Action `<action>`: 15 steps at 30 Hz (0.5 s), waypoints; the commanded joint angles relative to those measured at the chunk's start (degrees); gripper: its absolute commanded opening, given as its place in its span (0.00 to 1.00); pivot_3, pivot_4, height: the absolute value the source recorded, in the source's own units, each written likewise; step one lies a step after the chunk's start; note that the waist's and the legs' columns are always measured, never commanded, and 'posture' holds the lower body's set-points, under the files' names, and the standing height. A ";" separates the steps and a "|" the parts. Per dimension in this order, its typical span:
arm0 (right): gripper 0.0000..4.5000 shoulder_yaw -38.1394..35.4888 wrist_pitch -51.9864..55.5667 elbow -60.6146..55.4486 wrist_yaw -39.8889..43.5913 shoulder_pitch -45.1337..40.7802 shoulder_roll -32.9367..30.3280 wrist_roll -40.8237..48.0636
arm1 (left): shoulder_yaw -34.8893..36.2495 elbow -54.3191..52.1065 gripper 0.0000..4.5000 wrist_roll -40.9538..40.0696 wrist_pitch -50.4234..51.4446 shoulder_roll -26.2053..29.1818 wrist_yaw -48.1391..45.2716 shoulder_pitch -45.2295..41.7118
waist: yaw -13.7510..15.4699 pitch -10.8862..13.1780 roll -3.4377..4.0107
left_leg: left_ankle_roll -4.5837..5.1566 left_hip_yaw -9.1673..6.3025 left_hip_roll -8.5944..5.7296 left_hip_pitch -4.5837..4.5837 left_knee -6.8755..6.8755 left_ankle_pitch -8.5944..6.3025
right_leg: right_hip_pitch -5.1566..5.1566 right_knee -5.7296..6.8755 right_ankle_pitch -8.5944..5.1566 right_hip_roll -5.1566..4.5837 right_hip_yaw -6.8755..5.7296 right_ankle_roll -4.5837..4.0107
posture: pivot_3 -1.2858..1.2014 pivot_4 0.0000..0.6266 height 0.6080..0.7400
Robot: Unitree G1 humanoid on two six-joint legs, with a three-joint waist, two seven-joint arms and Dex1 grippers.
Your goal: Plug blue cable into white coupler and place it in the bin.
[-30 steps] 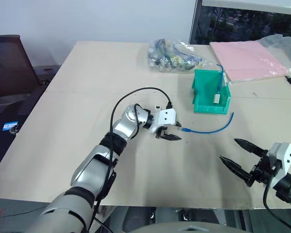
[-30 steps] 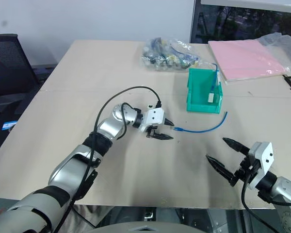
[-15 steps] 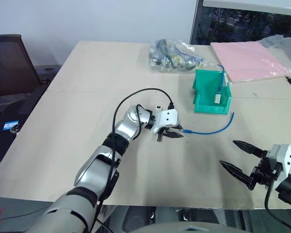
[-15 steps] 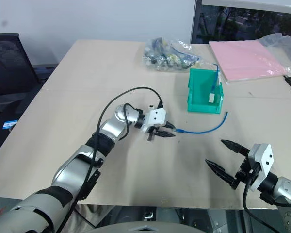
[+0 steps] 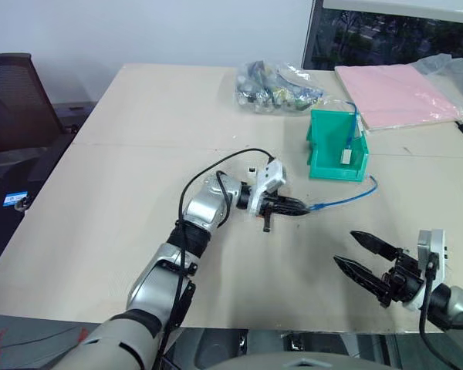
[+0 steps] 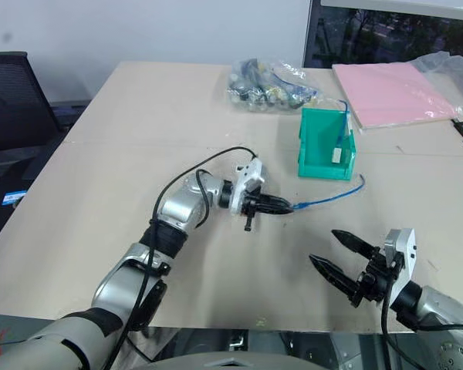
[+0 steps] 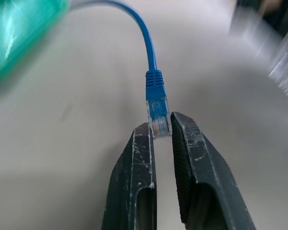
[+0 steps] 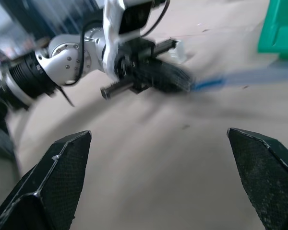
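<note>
Your left pincer [image 7: 162,132] is clamped on the clear plug tip of the blue cable [image 5: 341,200], which trails over the worktop [image 5: 139,154] to the bin [image 5: 336,146]. The white coupler [image 5: 345,156] sits loose on the worktop, just behind your left pincer. Your right pincer [image 5: 367,261] is spread wide and empty near the front edge. Keep the grip squarely on the plug body, not its latch, and bring the coupler's socket in line before pushing.

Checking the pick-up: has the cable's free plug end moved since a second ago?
Yes. The blue cable plug end, pinched in the left tool, has come off the table and nearer the bin.
</note>
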 commanded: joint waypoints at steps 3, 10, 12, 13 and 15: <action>1.00 -0.29 2.68 -3.62 -6.81 -5.88 2.27 11.64 | 4.34 -13.87 0.01 -14.53 20.87 1.60 0.42 1.19 | -0.08 -0.04 0.07 | 0.00 -0.02 -0.02 0.09 0.00 0.00 | 0.05 0.06 0.00 0.00 0.01 0.00 | 0.52 0.24 1.00; 1.00 1.60 4.63 -3.85 -13.79 -14.32 3.32 21.70 | 3.76 -16.65 0.01 -18.08 24.84 2.67 1.80 1.60 | 0.18 -0.03 0.05 | -0.01 -0.06 -0.08 0.15 0.00 0.01 | 0.14 0.06 0.00 0.05 0.01 -0.01 | 0.52 0.24 1.00; 1.00 2.39 5.34 -4.18 -13.99 -15.03 2.40 21.93 | 3.98 -16.31 0.01 -18.43 24.78 2.34 2.51 1.40 | 0.20 -0.03 0.05 | -0.02 -0.07 -0.12 0.12 0.00 0.01 | 0.13 0.04 0.00 0.21 0.00 -0.01 | 0.52 0.24 1.00; 1.00 2.81 5.61 -4.29 -14.40 -15.31 2.23 22.25 | 3.93 -16.29 0.01 -18.58 24.72 2.27 2.70 1.36 | 0.20 -0.03 0.05 | -0.01 -0.07 -0.12 0.11 0.00 0.01 | 0.13 0.03 0.00 0.23 0.01 0.00 | 0.52 0.24 1.00; 1.00 3.29 5.77 -4.40 -15.12 -15.72 2.12 22.80 | 3.72 -16.35 0.01 -18.88 24.62 2.29 2.94 1.34 | 0.15 -0.03 0.05 | -0.02 -0.07 -0.12 0.04 0.00 0.01 | 0.09 -0.02 0.00 0.24 0.01 0.00 | 0.52 0.24 1.00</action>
